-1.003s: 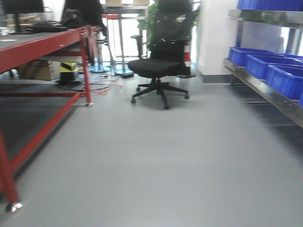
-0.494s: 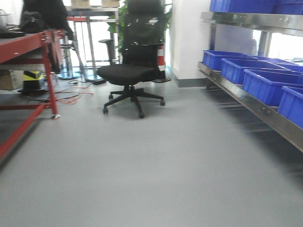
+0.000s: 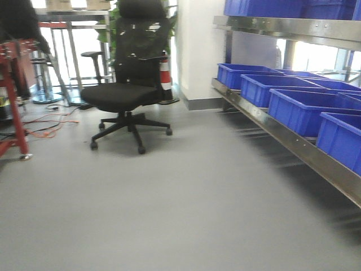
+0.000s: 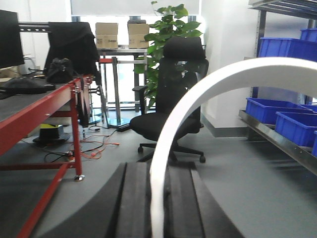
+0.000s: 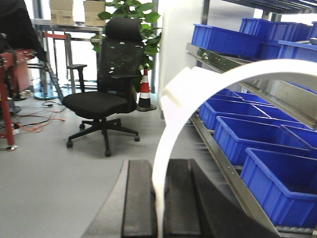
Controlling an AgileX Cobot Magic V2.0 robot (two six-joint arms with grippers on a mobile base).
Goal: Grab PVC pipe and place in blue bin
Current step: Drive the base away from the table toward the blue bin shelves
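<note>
A curved white PVC pipe (image 4: 198, 94) rose from between the left gripper's (image 4: 157, 171) dark pads and arched up and over to the right. It was smooth and unmarked, and it ran out at the frame's edge. A second PVC pipe (image 5: 213, 77), the same white arc, stood clamped in the right gripper (image 5: 159, 166), with a thicker collar-like step near its bend. Blue bins (image 3: 299, 110) — open-topped, rectangular plastic — sat in a row on the steel shelf (image 3: 265, 121), with more on the tier above.

Grey floor (image 3: 186, 209) is occupied far left by a black office chair (image 3: 127, 96) and orange cables (image 3: 48, 132); blue bins (image 3: 299, 110) are lined along the steel shelf (image 3: 282, 138) at right.
</note>
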